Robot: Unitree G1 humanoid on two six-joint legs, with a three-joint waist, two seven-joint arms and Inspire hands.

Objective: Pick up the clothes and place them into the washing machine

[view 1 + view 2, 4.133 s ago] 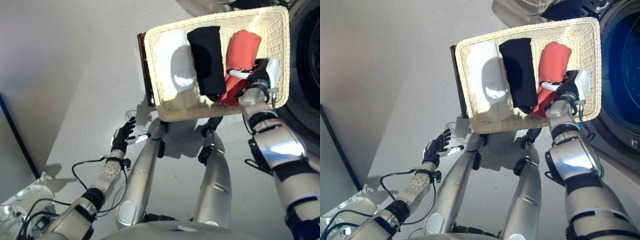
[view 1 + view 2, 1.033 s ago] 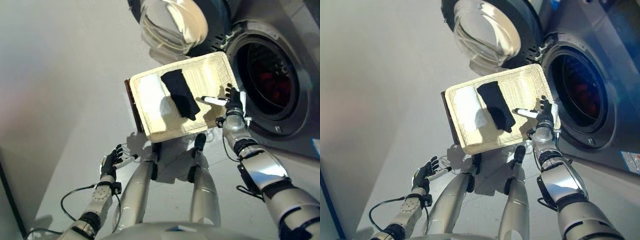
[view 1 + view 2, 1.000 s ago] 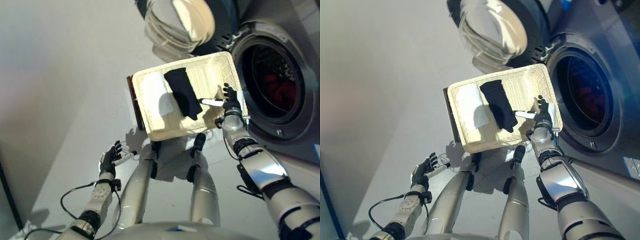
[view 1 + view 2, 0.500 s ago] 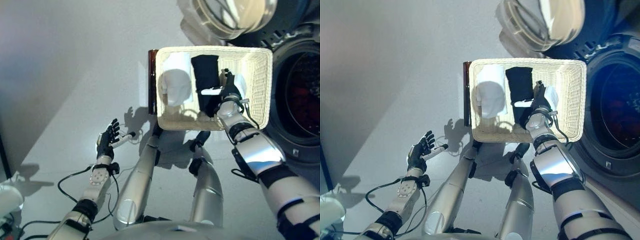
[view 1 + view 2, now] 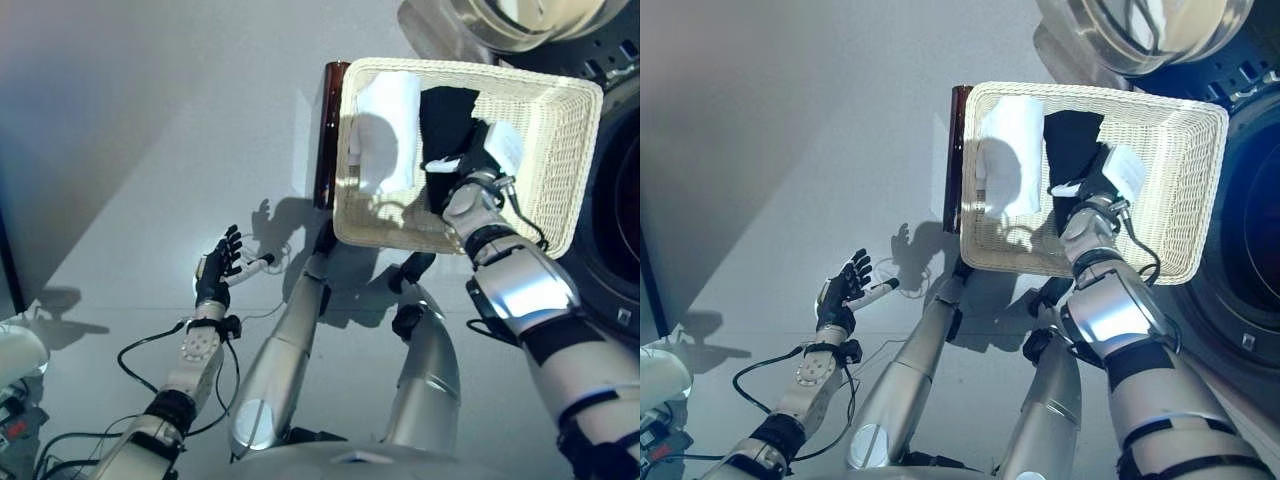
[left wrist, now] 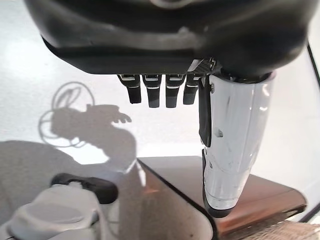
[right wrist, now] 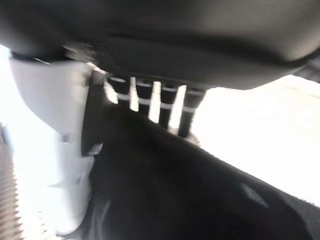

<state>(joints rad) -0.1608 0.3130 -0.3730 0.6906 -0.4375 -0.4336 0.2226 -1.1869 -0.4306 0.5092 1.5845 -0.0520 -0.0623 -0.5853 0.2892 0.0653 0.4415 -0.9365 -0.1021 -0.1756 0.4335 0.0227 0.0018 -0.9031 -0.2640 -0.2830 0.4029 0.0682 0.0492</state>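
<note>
Grey floor [image 5: 130,150] fills most of what I see from the head camera, with the white wicker basket [image 5: 570,150] standing ahead of me on a dark brown stand [image 5: 328,130] that shows along its left edge. Behind and to the right of the basket I see the washing machine [image 5: 1250,250], its round glass door [image 5: 1150,30] swung open above the basket's far rim and its dark drum opening just right of the basket.

Two pieces of clothing lie side by side in the basket: a white garment [image 5: 388,130] on the left and a black garment [image 5: 445,125] next to it.

My right hand [image 5: 470,165] is down inside the basket, resting on the black garment. In the right wrist view I see the dark cloth [image 7: 175,190] lying right under the palm, with the white-covered thumb [image 7: 55,145] beside it and the fingers [image 7: 165,107] reaching onto the fabric; I cannot tell whether they have closed on it.

My left hand [image 5: 215,275] hangs low on the left, well away from the basket, over bare floor. Its fingers [image 6: 157,90] are straight and spread, and it holds nothing.
</note>
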